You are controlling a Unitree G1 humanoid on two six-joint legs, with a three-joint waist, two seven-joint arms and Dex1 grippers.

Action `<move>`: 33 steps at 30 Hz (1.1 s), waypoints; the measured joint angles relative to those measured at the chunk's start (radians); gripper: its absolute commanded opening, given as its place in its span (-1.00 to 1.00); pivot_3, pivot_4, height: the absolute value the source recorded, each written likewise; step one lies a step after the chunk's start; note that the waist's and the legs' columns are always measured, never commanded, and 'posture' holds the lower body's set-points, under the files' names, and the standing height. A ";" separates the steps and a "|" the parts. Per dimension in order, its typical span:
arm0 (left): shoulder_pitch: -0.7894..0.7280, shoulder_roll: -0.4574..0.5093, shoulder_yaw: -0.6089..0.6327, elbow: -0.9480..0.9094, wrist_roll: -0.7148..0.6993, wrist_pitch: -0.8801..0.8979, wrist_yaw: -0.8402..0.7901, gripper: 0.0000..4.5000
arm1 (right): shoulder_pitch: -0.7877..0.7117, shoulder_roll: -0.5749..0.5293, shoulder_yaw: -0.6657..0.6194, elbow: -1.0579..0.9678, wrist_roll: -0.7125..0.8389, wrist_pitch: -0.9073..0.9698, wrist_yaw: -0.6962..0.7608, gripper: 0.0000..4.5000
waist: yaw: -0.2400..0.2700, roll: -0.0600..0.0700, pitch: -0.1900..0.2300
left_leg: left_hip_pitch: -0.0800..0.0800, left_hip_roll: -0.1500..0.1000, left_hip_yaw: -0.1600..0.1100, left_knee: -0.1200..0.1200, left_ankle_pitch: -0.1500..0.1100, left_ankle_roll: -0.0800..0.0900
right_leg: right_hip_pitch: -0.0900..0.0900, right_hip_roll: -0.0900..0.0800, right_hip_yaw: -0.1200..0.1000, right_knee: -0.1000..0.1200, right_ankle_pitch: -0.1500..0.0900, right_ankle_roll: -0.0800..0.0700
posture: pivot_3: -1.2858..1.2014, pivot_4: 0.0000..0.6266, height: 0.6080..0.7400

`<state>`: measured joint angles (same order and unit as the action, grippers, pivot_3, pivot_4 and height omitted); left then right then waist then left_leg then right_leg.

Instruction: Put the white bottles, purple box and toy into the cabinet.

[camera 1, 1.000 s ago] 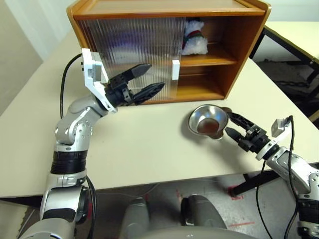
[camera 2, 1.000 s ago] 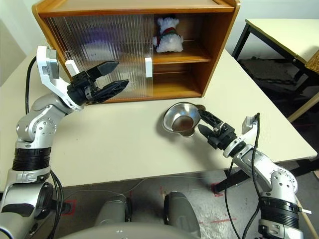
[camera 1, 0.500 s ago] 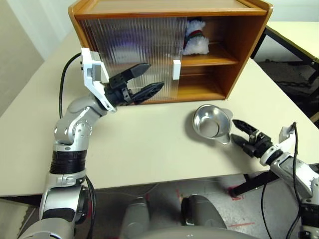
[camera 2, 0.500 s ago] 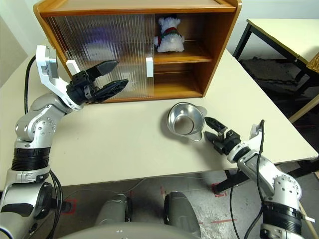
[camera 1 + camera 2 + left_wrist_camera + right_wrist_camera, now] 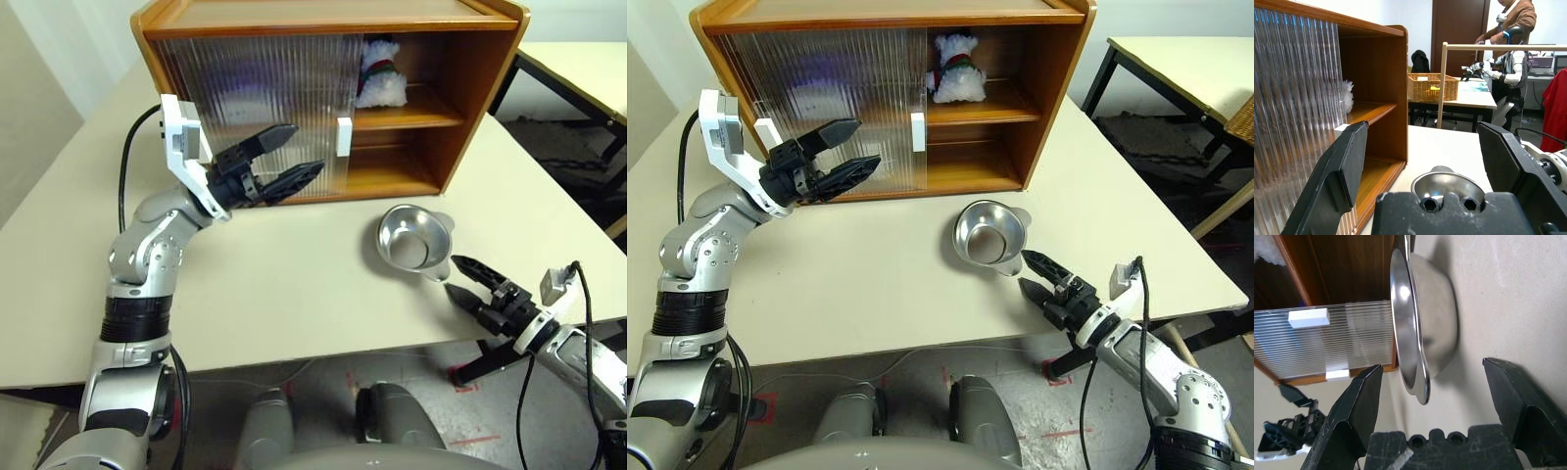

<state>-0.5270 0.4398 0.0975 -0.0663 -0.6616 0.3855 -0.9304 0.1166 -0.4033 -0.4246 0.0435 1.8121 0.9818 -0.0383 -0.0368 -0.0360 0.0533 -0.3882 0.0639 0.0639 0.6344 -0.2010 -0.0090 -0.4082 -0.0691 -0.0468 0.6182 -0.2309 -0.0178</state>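
Your pale cream surface stands in a workroom; a second cream table sits off to the right, and in the left wrist view a person in a brown top stands at the far end beside another robot, with a wicker basket on a table there.

At the back of your surface sits the orange-brown wooden cabinet. Its ribbed translucent sliding doors cover the left part, white handles at the door edge, and the right part is open. The toy, a fluffy white plush with a red-and-green scarf, sits on the inner shelf in that open part. A purplish blur shows behind the doors; you cannot tell what it is.

A shiny steel bowl rests upright on the surface in front of the open part.

Your left tool hangs just in front of the doors, fingers spread and empty. Your right tool is low near the surface's front edge, just beside the bowl but apart from it, fingers spread wide, holding nothing.
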 measured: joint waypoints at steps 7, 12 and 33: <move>0.003 0.003 0.001 -0.001 0.000 0.002 0.000 1.00 | -0.027 -0.018 0.001 0.051 -0.033 0.031 0.059 0.99 | 0.000 -0.001 -0.001 | 0.001 0.000 0.000 0.000 0.000 0.000 | 0.000 0.000 0.000 0.000 0.000 0.000 | 0.04 -1.00 1.00; 0.012 0.003 0.001 -0.003 0.000 0.002 0.005 1.00 | -0.039 -0.014 0.025 0.032 0.034 0.050 0.032 0.99 | 0.000 0.000 0.000 | 0.001 0.000 0.000 0.000 0.000 0.000 | 0.000 0.000 0.001 0.000 0.000 0.000 | 0.03 -1.00 1.00; 0.017 0.002 0.001 -0.009 -0.001 0.003 0.007 1.00 | -0.032 0.012 0.096 -0.099 0.139 -0.022 -0.099 0.99 | 0.002 0.001 0.000 | -0.001 0.000 0.000 0.000 0.000 0.000 | 0.000 0.000 0.001 -0.001 0.000 0.000 | 0.04 -0.98 1.00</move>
<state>-0.5105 0.4420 0.0982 -0.0752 -0.6626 0.3885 -0.9233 0.0846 -0.3908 -0.3285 -0.0559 1.9514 0.9601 -0.1375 -0.0344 -0.0351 0.0534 -0.3888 0.0636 0.0634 0.6344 -0.2010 -0.0089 -0.4082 -0.0688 -0.0460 0.6175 -0.2309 -0.0179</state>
